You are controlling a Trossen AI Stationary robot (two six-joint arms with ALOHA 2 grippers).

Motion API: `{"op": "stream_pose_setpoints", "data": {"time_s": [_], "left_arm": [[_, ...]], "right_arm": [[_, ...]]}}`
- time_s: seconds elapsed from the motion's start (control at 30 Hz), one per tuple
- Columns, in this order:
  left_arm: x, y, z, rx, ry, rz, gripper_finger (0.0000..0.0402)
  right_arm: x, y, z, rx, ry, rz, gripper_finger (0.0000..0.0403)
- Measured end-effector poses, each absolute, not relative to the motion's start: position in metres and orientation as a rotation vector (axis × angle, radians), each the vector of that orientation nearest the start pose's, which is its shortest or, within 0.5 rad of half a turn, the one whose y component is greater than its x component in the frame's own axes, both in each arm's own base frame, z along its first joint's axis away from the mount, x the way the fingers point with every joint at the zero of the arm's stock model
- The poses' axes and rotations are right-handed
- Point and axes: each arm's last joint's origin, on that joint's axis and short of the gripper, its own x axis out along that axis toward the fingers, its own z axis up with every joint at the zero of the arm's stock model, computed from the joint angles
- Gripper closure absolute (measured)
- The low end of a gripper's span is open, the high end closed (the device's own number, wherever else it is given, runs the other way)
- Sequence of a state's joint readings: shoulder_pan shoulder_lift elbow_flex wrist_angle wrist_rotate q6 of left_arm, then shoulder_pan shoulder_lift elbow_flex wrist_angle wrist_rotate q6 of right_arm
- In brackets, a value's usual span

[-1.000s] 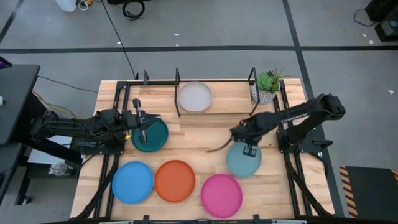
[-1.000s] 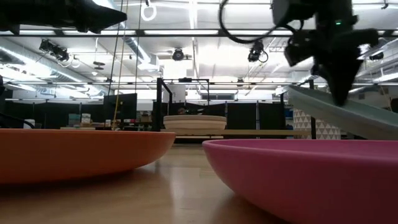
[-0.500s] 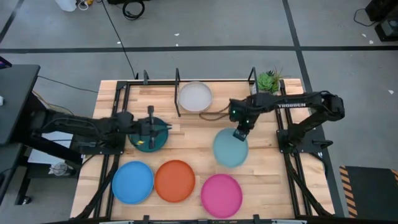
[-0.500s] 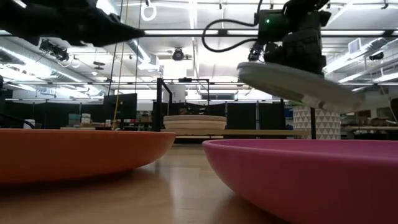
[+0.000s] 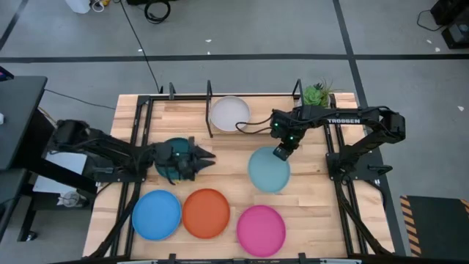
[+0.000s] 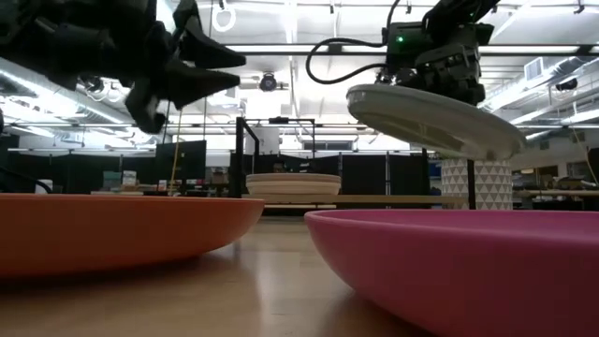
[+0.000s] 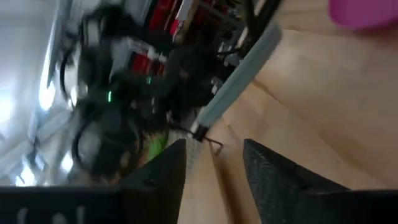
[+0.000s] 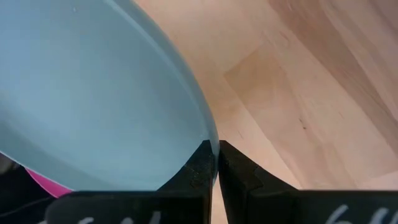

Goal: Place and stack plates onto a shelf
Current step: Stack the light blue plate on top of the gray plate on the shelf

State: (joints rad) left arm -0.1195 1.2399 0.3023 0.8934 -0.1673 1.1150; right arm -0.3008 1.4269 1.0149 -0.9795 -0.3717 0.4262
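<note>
grey concrete floor [image 5: 256, 29] crossed by dark tape lines (cables lying about); strip lights [image 6: 309, 49] overhead.

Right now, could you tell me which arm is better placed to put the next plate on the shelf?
The right arm: its hand is shut on the light teal plate, lifted near the shelf. The left hand is open and holds nothing.

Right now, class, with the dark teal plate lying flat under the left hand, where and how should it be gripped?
Probably by its raised rim: the dark teal plate is shallow and lies flat on the table, so only its edge offers purchase. The open left hand hovers at the side facing the light teal plate, so pinch that edge from above.
</note>
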Motion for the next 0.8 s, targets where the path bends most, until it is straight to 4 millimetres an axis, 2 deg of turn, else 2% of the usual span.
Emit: {"op": "stream_pose_setpoints", "data": {"time_s": [0.2,0.5,0.7,0.8], "left_arm": [[0.24,-0.031,0.178,1.315,0.028,0.004,0.0206],[0.291,-0.036,0.182,1.444,0.119,0.069,0.0202],[0.312,-0.039,0.169,1.662,0.165,0.021,0.0202],[0.322,-0.041,0.163,1.713,0.18,0.002,0.0202]], "right_arm": [[0.242,-0.062,0.229,0.855,1.306,-0.224,0.0381],[0.245,-0.059,0.23,0.865,1.285,-0.232,0.038],[0.247,-0.058,0.23,0.862,1.275,-0.225,0.038],[0.248,-0.058,0.23,0.862,1.266,-0.226,0.038]]}}
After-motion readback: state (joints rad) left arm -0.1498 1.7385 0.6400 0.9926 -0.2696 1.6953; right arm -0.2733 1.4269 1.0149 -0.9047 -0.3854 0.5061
